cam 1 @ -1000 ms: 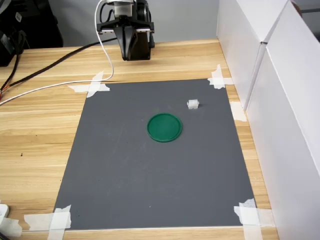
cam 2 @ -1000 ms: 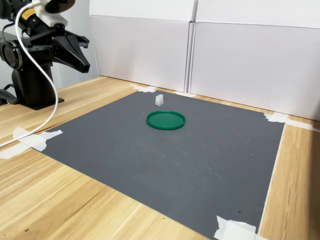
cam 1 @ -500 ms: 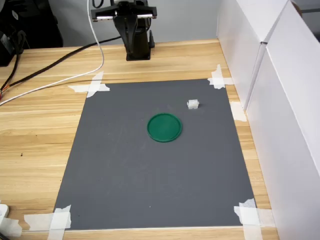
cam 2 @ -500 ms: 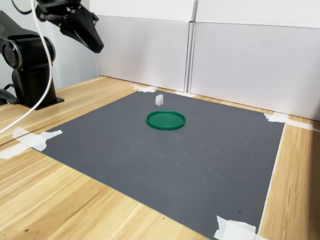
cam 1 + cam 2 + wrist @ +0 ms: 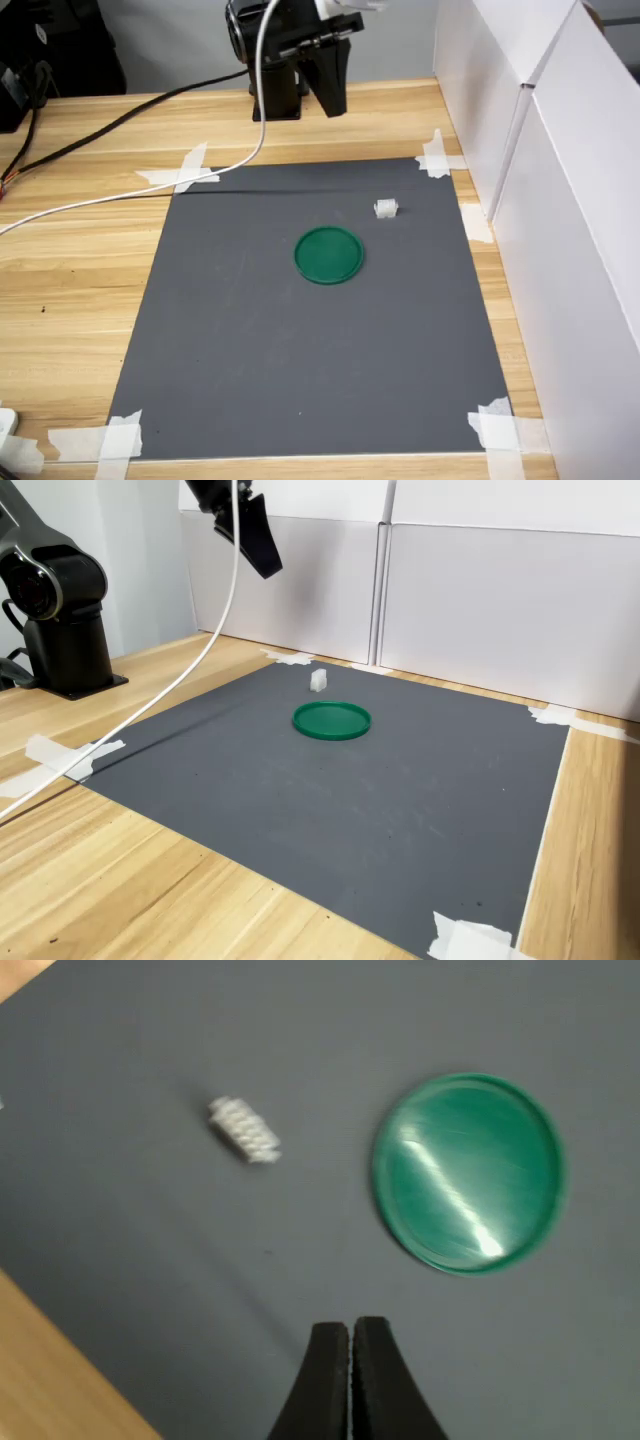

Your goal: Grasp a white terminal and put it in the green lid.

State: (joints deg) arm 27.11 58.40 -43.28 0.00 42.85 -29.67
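Overhead, gripper (image 5: 351, 1335) hangs high above the grey mat (image 5: 300, 350), touching nothing; its 2 black fingers (image 5: 328, 1380) are pressed together, nothing between them. White terminal (image 5: 243, 1130) lies on the mat well below and ahead of the fingertips, off to 1 side. Green lid (image 5: 468, 1172) sits flat on the mat ahead to the other side, near the terminal but apart from it, with nothing in it. White cable (image 5: 190, 675) trails from the wrist down to the wooden table (image 5: 80, 250).
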